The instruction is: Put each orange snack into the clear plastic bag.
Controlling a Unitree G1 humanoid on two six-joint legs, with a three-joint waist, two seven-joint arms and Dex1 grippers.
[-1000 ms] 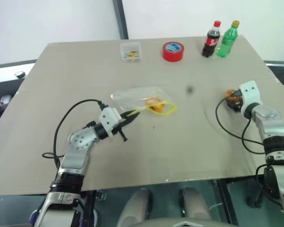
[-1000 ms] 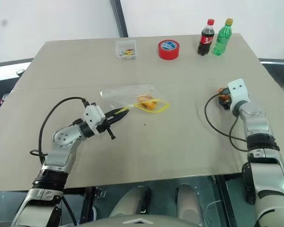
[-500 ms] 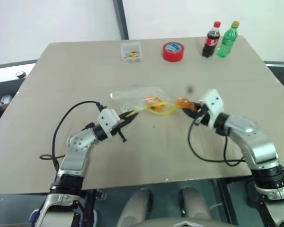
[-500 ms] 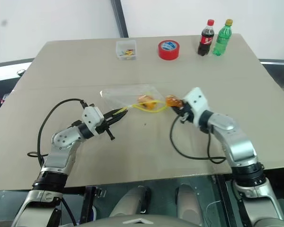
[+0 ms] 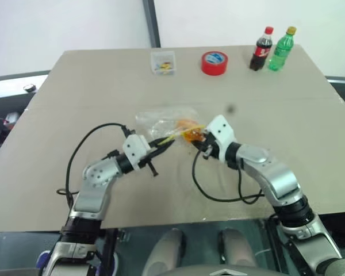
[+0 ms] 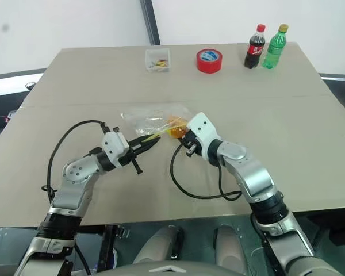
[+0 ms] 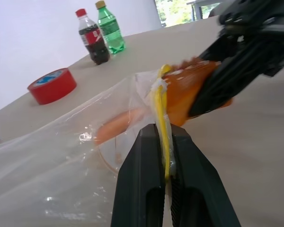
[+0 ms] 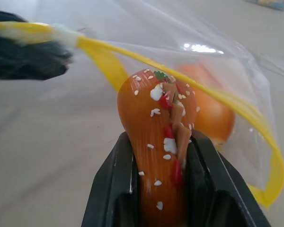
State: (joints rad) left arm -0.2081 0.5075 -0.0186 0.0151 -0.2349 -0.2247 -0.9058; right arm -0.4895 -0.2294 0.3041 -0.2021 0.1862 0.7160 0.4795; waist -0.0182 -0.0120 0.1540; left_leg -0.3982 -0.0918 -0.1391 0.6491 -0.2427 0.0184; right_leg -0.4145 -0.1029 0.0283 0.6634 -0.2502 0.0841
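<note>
Left gripper [image 7: 163, 142] pressed together on yellow seal strip [image 7: 161, 111] of clear plastic bag [image 5: 161, 119], table [image 5: 75, 103] centre. Right gripper [image 8: 158, 156] pinches orange snack [image 8: 156, 142] at bag mouth, 3 o'clock of bag. Second orange snack [image 8: 210, 111] inside bag.

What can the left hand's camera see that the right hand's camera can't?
The left wrist view alone shows the red tape roll, the cola bottle and the green bottle. The right wrist view alone shows the sprinkle-like print on the orange snack that the right gripper squeezes. Both show the clear plastic bag, its yellow seal strip pinched by the left gripper, and a second snack already inside.
</note>
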